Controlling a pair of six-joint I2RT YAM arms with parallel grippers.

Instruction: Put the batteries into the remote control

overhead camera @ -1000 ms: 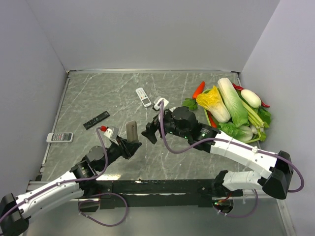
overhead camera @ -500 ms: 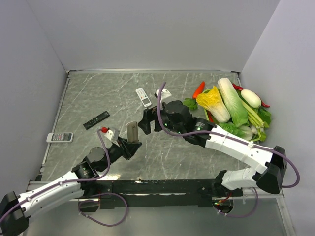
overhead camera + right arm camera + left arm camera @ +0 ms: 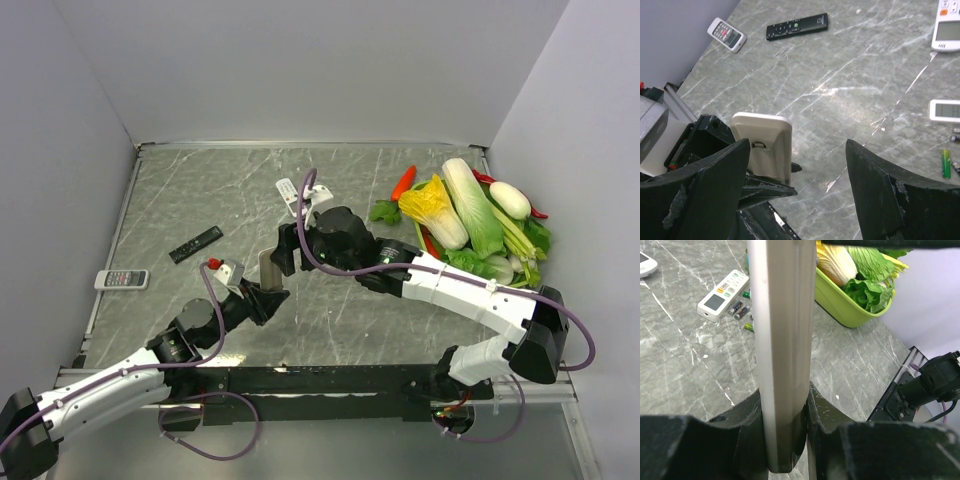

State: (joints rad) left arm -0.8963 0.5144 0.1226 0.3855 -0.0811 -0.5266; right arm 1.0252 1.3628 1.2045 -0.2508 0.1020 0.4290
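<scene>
While the left gripper (image 3: 262, 294) clamps the remote control (image 3: 267, 265), the spread right gripper (image 3: 286, 250) has neared it.

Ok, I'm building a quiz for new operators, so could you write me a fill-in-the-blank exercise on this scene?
1. The left arm's jaws grip the remote control, which stands ___.
2. The right arm's jaws, beside that remote, stand ___.
3. The batteries lie on the table next to a ___ remote.
4. The vegetables sit in a ___ tray.

Missing words: upright; open; white; green.
</scene>
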